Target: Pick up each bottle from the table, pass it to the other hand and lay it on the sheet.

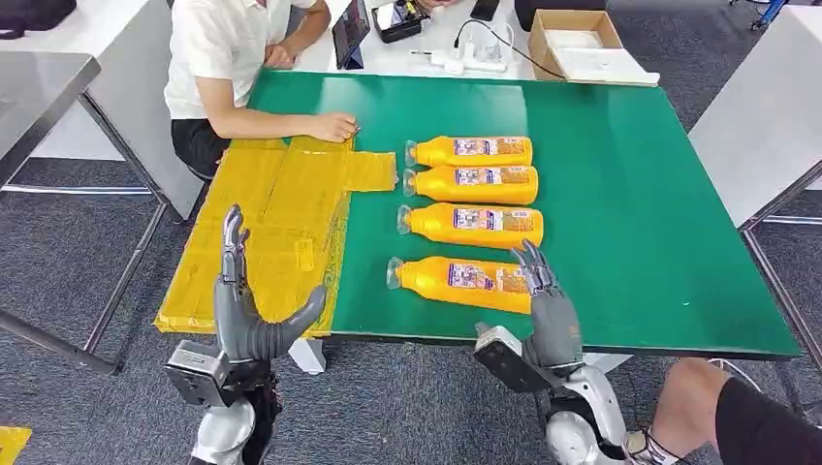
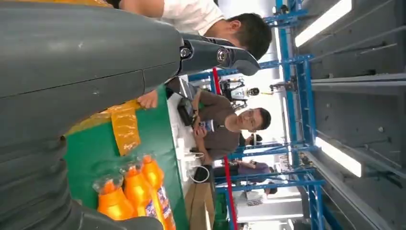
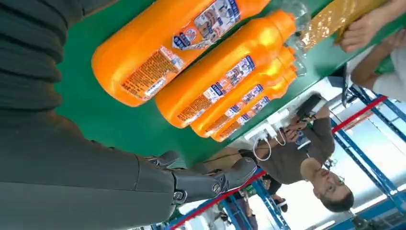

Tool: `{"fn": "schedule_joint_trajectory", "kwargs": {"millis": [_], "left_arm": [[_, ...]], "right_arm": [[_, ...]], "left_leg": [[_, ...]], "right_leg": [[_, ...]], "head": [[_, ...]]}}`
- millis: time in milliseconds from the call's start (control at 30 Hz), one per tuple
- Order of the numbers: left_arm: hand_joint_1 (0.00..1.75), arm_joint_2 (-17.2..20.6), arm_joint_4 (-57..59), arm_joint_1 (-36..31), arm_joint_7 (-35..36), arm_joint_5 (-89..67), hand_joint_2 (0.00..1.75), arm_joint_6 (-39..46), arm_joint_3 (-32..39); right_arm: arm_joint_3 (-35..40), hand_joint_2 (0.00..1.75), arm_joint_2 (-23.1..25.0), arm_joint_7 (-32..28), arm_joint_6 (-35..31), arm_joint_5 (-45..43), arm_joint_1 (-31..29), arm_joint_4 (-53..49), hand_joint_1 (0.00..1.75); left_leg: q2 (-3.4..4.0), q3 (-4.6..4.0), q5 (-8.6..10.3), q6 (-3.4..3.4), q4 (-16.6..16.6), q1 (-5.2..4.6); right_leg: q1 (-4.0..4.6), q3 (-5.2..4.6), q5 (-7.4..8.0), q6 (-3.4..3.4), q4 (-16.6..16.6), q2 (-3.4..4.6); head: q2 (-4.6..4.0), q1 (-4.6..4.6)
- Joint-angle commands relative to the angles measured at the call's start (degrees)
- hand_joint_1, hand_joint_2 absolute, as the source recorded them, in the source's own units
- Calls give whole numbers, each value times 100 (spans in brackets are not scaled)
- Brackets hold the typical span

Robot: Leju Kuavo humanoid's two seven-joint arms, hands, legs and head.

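Observation:
Several orange bottles with clear caps lie in a column on the green table (image 1: 620, 194), caps pointing left; the nearest bottle (image 1: 463, 281) lies by the front edge, the farthest bottle (image 1: 472, 151) at the top. The right wrist view looks along this row, nearest bottle (image 3: 167, 43) closest. A yellow sheet (image 1: 267, 228) covers the table's left side. My right hand (image 1: 545, 305) is raised at the near bottle's base end, fingers apart, holding nothing. My left hand (image 1: 250, 305) hovers open over the sheet's front edge, thumb out to the right. In the left wrist view the bottles' caps (image 2: 131, 189) show beyond my left hand (image 2: 95, 57).
A person in a white shirt (image 1: 228, 48) sits at the table's far left, one hand (image 1: 334, 126) resting on the sheet's far edge. A cardboard box (image 1: 577, 44), a power strip and tablets lie on the white table behind. Another person's knee (image 1: 727, 407) is at the front right.

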Motion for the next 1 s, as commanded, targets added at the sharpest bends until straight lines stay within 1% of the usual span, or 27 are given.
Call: {"fn": "schedule_joint_trajectory", "kwargs": {"millis": [33, 67, 100, 167, 200, 233, 267, 300, 333, 433, 467, 533, 567, 600, 633, 667, 733, 767, 833, 867, 933, 967, 1000], "left_arm": [[0, 161, 102, -128, -81, 106, 175, -53, -213], [0, 160, 119, -142, -82, 112, 175, -53, -215], [0, 156, 151, -179, -87, 127, 175, -64, -230], [0, 150, 203, -235, -87, 143, 175, -77, -248], [0, 151, 210, -248, -87, 149, 175, -78, -257], [0, 145, 216, -266, -87, 151, 175, -75, -268], [0, 146, 225, -274, -85, 159, 175, -78, -275], [0, 157, 237, -270, -83, 167, 175, -78, -290], [0, 162, 247, -251, -83, 167, 175, -77, -291], [0, 177, 262, -227, -99, 197, 175, -62, -309], [0, 179, 261, -227, -101, 200, 175, -58, -308], [0, 182, 265, -237, -110, 225, 175, -56, -304], [0, 180, 273, -247, -110, 228, 175, -55, -305], [0, 181, 286, -257, -110, 235, 175, -58, -308], [0, 182, 292, -266, -110, 240, 175, -56, -317], [0, 182, 292, -266, -110, 240, 175, -56, -317], [0, 190, 313, -277, -111, 260, 175, -68, -334], [0, 191, 321, -281, -111, 262, 175, -65, -340], [0, 201, 329, -298, -108, 276, 175, -58, -349], [0, 205, 328, -302, -107, 278, 175, -58, -344], [0, 213, 337, -317, -106, 283, 175, -54, -339], [0, 213, 338, -318, -106, 283, 175, -54, -339], [0, 217, 344, -328, -103, 295, 175, -52, -348]], "right_arm": [[275, 175, -295, 241, 235, 327, -638, 718, 0], [295, 175, -318, 262, 258, 350, -655, 724, 0], [302, 175, -351, 301, 269, 367, -686, 731, 0], [309, 175, -399, 364, 308, 402, -730, 765, 0], [305, 175, -420, 420, 337, 415, -743, 770, 0], [297, 175, -459, 464, 364, 436, -761, 782, 0], [303, 175, -479, 500, 393, 462, -772, 814, 0], [327, 175, -527, 625, 484, 563, -789, 875, 0], [322, 175, -536, 620, 480, 558, -781, 879, 0], [346, 175, -633, 814, 636, 686, -819, 1049, 0], [343, 175, -633, 861, 687, 680, -837, 1122, 0], [381, 175, -687, 959, 764, 735, -912, 1268, 0], [374, 175, -709, 967, 777, 732, -952, 1351, 0], [385, 175, -721, 970, 787, 732, -991, 1411, 0], [363, 175, -726, 1005, 787, 733, -1032, 1487, 0], [363, 175, -726, 1005, 787, 733, -1032, 1487, 0], [343, 175, -726, 1042, 776, 761, -1122, 1623, 0], [341, 175, -737, 1045, 748, 785, -1163, 1673, 0], [369, 175, -734, 1051, 679, 888, -1245, 1768, 0], [365, 175, -729, 1054, 686, 884, -1265, 1769, 0], [386, 175, -698, 1047, 653, 923, -1341, 1824, 0], [386, 175, -692, 1048, 655, 922, -1354, 1825, 0], [420, 175, -682, 1064, 539, 1041, -1424, 1913, 0]], "left_leg": [[16, 42, -17, -9, -4, 4], [6, 14, -4, -4, -5, 1], [10, 29, -11, -7, -5, 3], [4, 20, -6, -6, -5, 2], [10, 56, -20, -12, -7, 5], [5, 27, -9, -7, -5, 3], [6, 39, -15, -9, -1, 4], [1, 15, -3, -4, -4, 1], [2, 30, -8, -6, -5, 2], [5, 19, -4, -4, -6, 1], [13, 56, -18, -10, -10, 4], [2, 17, -3, -4, -6, 1], [5, 34, -10, -7, -8, 1], [6, 28, -8, -7, -7, 2], [4, 15, -3, -4, -6, 0], [10, 30, -9, -7, -6, 2], [5, 20, -5, -5, -6, 2], [9, 35, -10, -8, -8, 2], [5, 18, -4, -4, -5, 1], [10, 28, -8, -6, -6, 1], [7, 17, -5, -4, -5, 0], [16, 51, -19, -10, -5, 3], [11, 26, -7, -6, -6, 1]], "right_leg": [[5, 37, -12, -14, -5, 15], [2, 13, -3, -7, -4, 5], [4, 25, -8, -11, -4, 9], [3, 19, -5, -9, -5, 3], [6, 52, -17, -19, -6, 8], [4, 25, -6, -10, -6, 5], [6, 38, -12, -14, -4, 4], [2, 15, -3, -7, -5, 0], [3, 29, -7, -10, -6, 1], [2, 18, -2, -6, -8, 5], [6, 54, -14, -16, -12, 11], [2, 16, -2, -6, -7, 2], [2, 32, -8, -11, -8, 5], [3, 26, -5, -10, -8, 6], [1, 14, -1, -6, -6, 4], [3, 27, -6, -11, -6, 9], [3, 19, -3, -8, -7, 5], [4, 33, -6, -12, -9, 8], [2, 17, -2, -7, -6, 5], [3, 25, -4, -10, -6, 9], [1, 15, -2, -7, -4, 7], [4, 45, -14, -17, -3, 14], [2, 22, -3, -9, -6, 11]], "head": [[0, 0], [0, 0], [0, 0], [0, 0], [0, 0], [0, 0], [0, -2], [0, 0], [0, 0], [0, 0], [0, 0], [0, 0], [0, 0], [0, 0], [0, 0], [0, -2], [0, -2], [0, 0], [0, 0], [0, 0], [0, 0], [0, 0], [0, 0]]}}
